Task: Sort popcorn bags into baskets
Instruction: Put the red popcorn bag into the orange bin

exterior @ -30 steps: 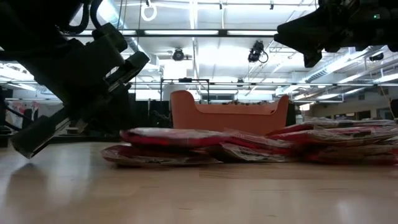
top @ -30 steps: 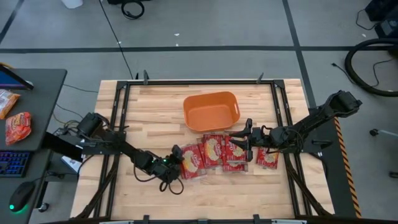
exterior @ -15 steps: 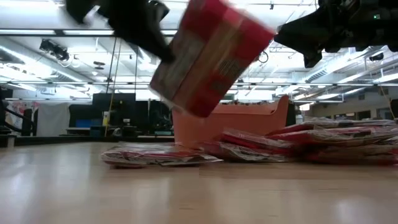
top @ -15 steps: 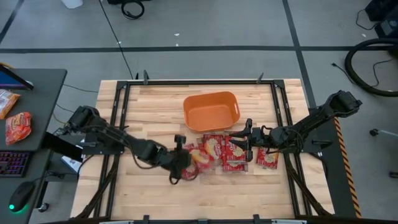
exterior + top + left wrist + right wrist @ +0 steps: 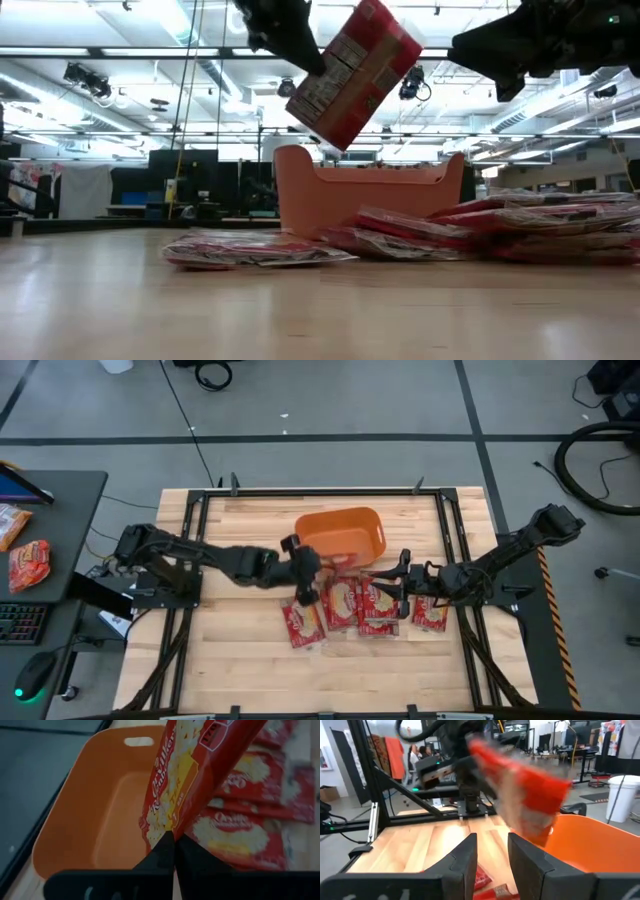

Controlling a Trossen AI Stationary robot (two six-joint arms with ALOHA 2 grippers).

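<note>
Butcher-block table (image 5: 250,525) under bright overhead lighting, with a dark side desk (image 5: 50,550) off to the left carrying loose snack packets that I leave alone. From my station I read the left gripper (image 5: 303,568) as clenched on one popcorn bag (image 5: 352,72), which hangs tilted in the air by the near rim of the orange basket (image 5: 340,538); in the left wrist view the fingers pinch the bag's edge (image 5: 170,851) with the basket floor open behind it. The right gripper (image 5: 402,582) hovers over the right end of the row with its fingers parted and nothing between them.

To finish this step well, I judge the bag should travel farther over the basket's middle before letting go (it hangs at a slant and could catch the flared rim and slide out). A low release would help.

At least five bags (image 5: 362,603) lie flat on the table, some overlapping, just beside the basket. The right arm sits close to the basket's right corner, so I would keep the left arm's path away from it.
</note>
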